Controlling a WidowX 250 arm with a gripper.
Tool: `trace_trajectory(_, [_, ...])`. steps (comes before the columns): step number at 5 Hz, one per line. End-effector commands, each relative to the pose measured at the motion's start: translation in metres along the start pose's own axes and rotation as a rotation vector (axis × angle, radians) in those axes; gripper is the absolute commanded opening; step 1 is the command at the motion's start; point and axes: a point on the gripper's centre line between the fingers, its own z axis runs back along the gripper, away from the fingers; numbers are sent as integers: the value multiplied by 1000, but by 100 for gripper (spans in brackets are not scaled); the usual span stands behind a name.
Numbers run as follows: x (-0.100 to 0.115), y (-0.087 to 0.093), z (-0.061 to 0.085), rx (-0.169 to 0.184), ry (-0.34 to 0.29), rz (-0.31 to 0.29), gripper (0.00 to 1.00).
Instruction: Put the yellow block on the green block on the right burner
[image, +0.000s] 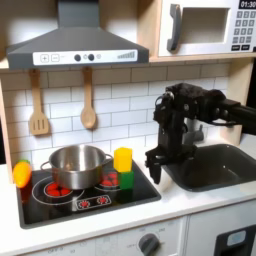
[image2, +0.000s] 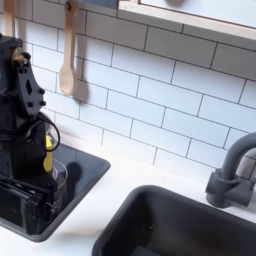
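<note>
In the first exterior view, the black hob (image: 75, 200) sat on the white counter and served as the landmark. The yellow block (image: 122, 158) stood directly on top of the green block (image: 125, 179), the pair stacked at the hob's back corner toward the first exterior view's right, at the edge of the right burner (image: 110, 180). A steel pot (image: 77, 166) sat on the hob just beside the stack, toward the first exterior view's left, covering much of the burner area. A rounded yellow-orange toy (image: 21, 173) rested at the hob's far edge on the first exterior view's left. The gripper (image: 157, 168) hung down off the hob's edge on the first exterior view's right, near the stack but apart from it; whether its fingers were spread or pressed together could not be told. A dark sink (image: 215, 165) lay beyond the arm, farther from the hob. Two wooden utensils hung on the tiled wall above the hob.

In the second exterior view, the arm (image2: 22, 100) rose over the hob (image2: 85, 175) at the second exterior view's left. A sliver of yellow (image2: 47, 160) showed behind the arm, above the hob; too little was visible to tell more. The sink basin (image2: 190, 225) and a grey faucet (image2: 232, 175) lay to the hob's right in the second exterior view, and a wooden spoon (image2: 67, 60) hung on the wall above.
</note>
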Motion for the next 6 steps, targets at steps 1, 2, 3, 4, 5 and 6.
trace_trajectory(1, [-40,-2,-23,-24,-25,-27,100])
trace_trajectory(2, [-43,-6,-41,-10,-68,-63,100])
trace_trajectory(3, [-33,-2,-46,-27,-172,-58,100])
trace_trajectory(4, [-18,-2,-44,-62,-248,-71,100])
trace_trajectory(5, [0,0,-39,-83,-359,-63,100])
trace_trajectory(6, [11,5,-35,-85,-394,-56,100])
